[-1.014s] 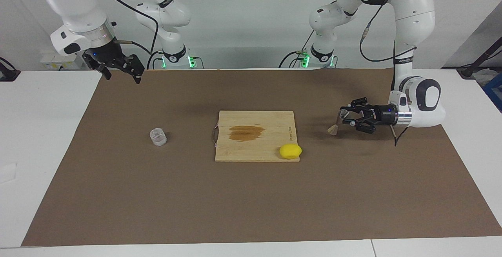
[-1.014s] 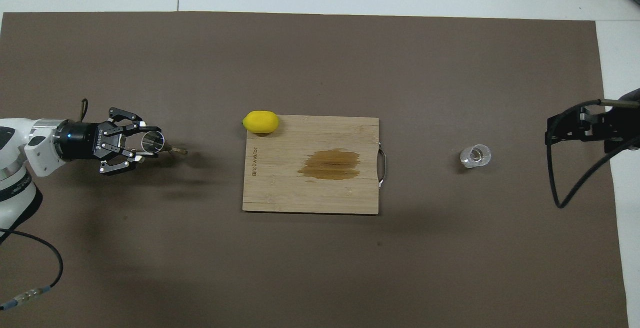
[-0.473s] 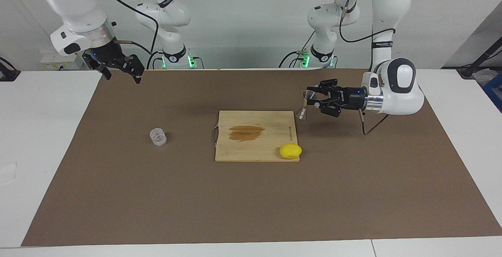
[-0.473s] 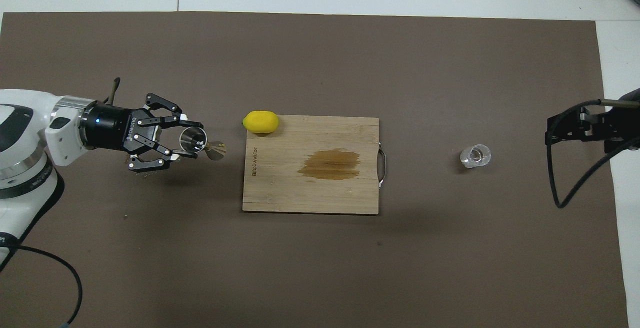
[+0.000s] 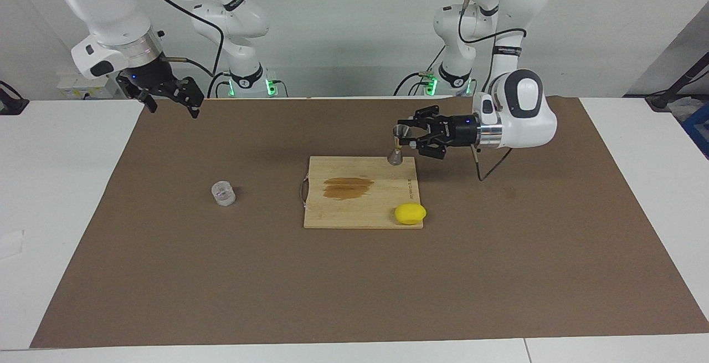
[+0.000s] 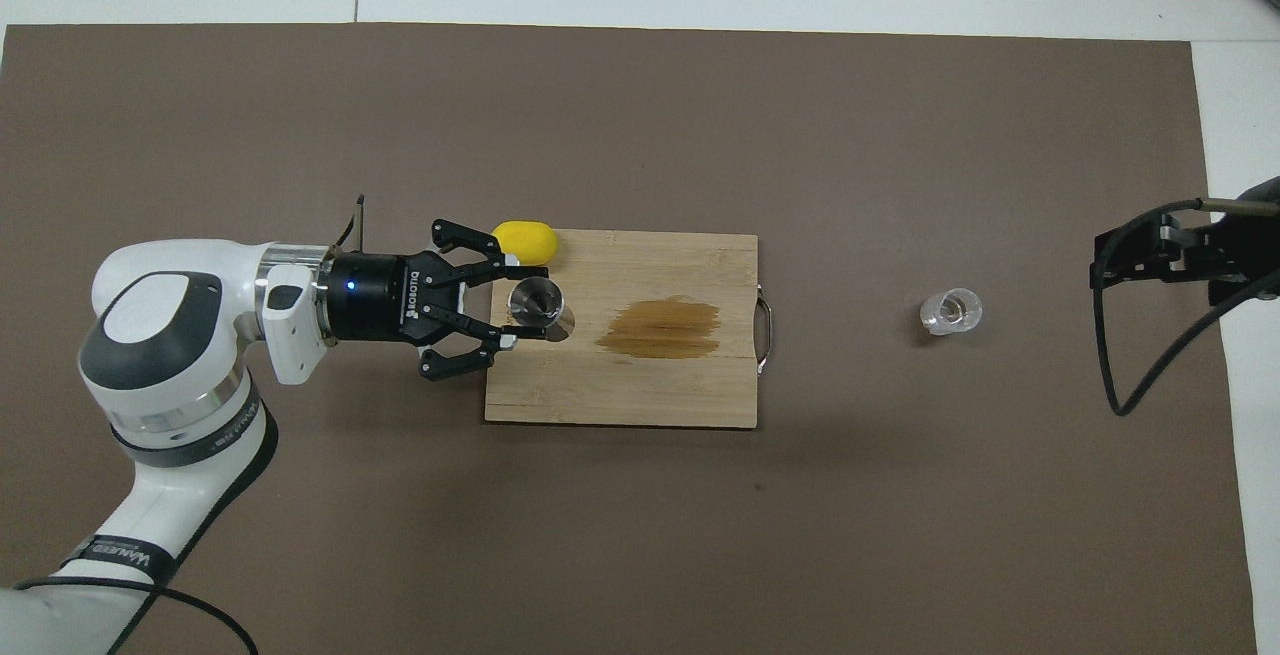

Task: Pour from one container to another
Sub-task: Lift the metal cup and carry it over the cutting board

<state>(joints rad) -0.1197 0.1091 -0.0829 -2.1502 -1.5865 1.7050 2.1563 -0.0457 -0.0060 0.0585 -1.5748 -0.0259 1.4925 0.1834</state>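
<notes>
My left gripper (image 5: pixel 403 133) (image 6: pixel 510 300) is shut on the metal jigger (image 5: pixel 395 156) (image 6: pixel 537 303), gripping its upper part from the side. The jigger hangs upright, mouth up, over the edge of the wooden cutting board (image 5: pixel 338 214) (image 6: pixel 620 390) at the left arm's end. The clear glass cup (image 5: pixel 223 193) (image 6: pixel 951 311) stands on the brown mat toward the right arm's end, apart from both grippers. My right gripper (image 5: pixel 171 103) (image 6: pixel 1112 260) waits open and empty, raised over the mat's edge at its own end.
A brown stain (image 5: pixel 348 187) (image 6: pixel 660 327) marks the middle of the board. A yellow lemon (image 5: pixel 410 213) (image 6: pixel 525 240) lies at the board's corner farthest from the robots, at the left arm's end. A brown mat (image 5: pixel 354 285) covers the white table.
My left arm has lifted the jigger off the mat and carried it toward the board, now over its edge. The right arm and the glass cup have not moved.
</notes>
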